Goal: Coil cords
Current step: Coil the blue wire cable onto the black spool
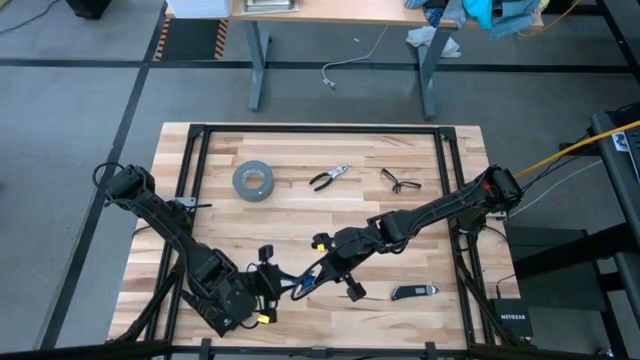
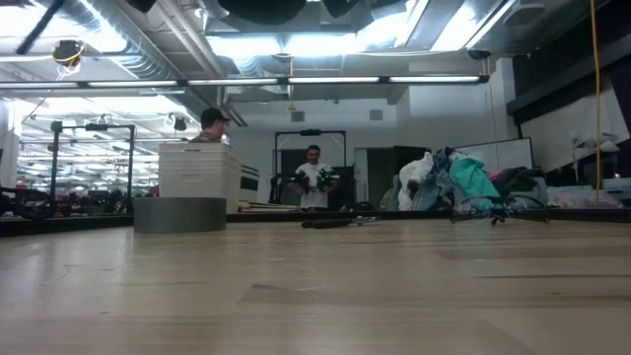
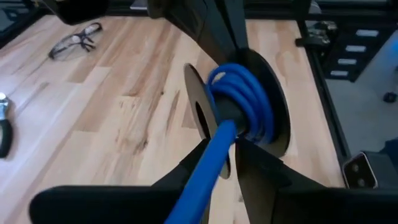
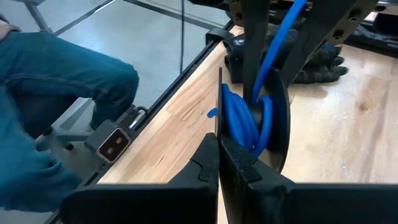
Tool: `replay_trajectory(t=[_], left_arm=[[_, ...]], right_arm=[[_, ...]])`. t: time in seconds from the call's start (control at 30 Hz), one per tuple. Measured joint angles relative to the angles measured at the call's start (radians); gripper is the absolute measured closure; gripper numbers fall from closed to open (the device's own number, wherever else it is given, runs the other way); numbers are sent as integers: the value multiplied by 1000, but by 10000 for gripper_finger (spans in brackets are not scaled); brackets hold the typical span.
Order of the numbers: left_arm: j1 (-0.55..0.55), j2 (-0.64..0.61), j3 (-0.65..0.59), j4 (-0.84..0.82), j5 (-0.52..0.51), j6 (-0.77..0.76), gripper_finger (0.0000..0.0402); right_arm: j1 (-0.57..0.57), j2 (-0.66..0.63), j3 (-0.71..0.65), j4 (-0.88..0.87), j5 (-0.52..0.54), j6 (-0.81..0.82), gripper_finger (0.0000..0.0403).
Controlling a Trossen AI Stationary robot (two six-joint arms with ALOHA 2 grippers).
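Both grippers meet at the cords near the front edge of the table (image 1: 300, 210).

The left gripper (image 1: 268, 290) sits at the front left, its 2 fingers part open around the blue strand leading from the cords (image 1: 305, 283). In the wrist views the cords (image 3: 239, 102) are wound as blue turns between 2 black discs. The right gripper (image 1: 325, 262) reaches in from the right, its fingers pressed together on the disc edge. Farther back lie a grey tape roll (image 1: 253, 181), pliers (image 1: 329, 178) and glasses (image 1: 399, 181).
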Motion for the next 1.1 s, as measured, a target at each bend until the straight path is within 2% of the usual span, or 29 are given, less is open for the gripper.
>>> replay_trajectory(t=[0.43,0.57,0.8,0.97,1.1], left_arm=[[2,4,0,35,-29,56,396],[2,4,0,36,-28,53,392],[-4,5,0,42,-25,59,360],[-1,5,0,48,-24,67,391],[-1,5,0,48,-25,89,395]], right_arm=[[0,0,0,0,-7,-2,402],[0,0,0,-1,-8,-2,402],[0,0,0,3,-4,-3,402],[0,0,0,0,-7,-8,402],[0,0,0,-4,-7,-10,402]])
